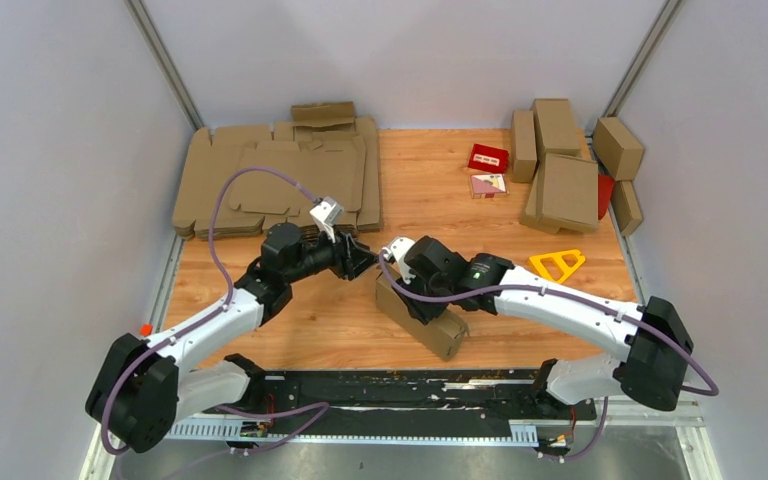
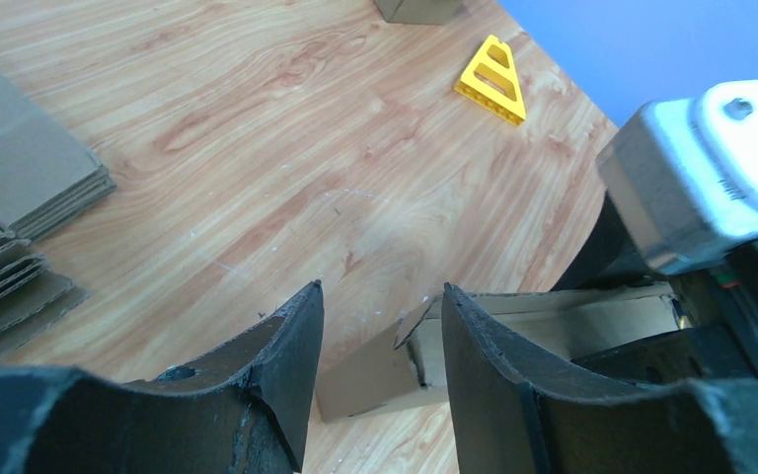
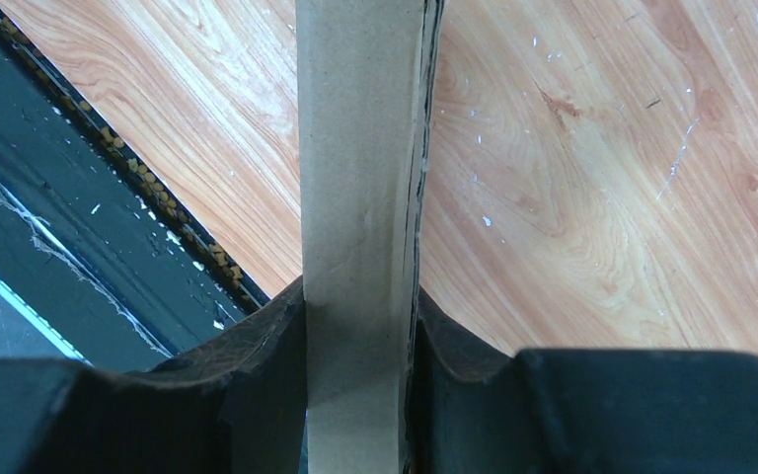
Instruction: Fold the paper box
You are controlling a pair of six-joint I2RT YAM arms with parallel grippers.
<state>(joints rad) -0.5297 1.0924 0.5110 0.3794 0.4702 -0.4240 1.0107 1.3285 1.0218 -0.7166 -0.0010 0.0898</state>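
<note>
Your paper box [image 1: 438, 335] sits part-folded on the desk [image 1: 310, 330], near the arm bases. It looks like light, stiff corrugated card that creases if pinched hard, so hold the walls near the folds. The right claw [image 3: 360, 306] clamps the box across its narrow width. The left claw [image 2: 383, 296] stands open just short of its end. Both arms hide the flaps and tabs.

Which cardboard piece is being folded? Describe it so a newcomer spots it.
On the wooden table, look at the middle near the front. The paper box lies there, a narrow brown folded shape clamped by the right gripper. Unlike the flat blanks back left and closed boxes back right, it sits alone.
</note>
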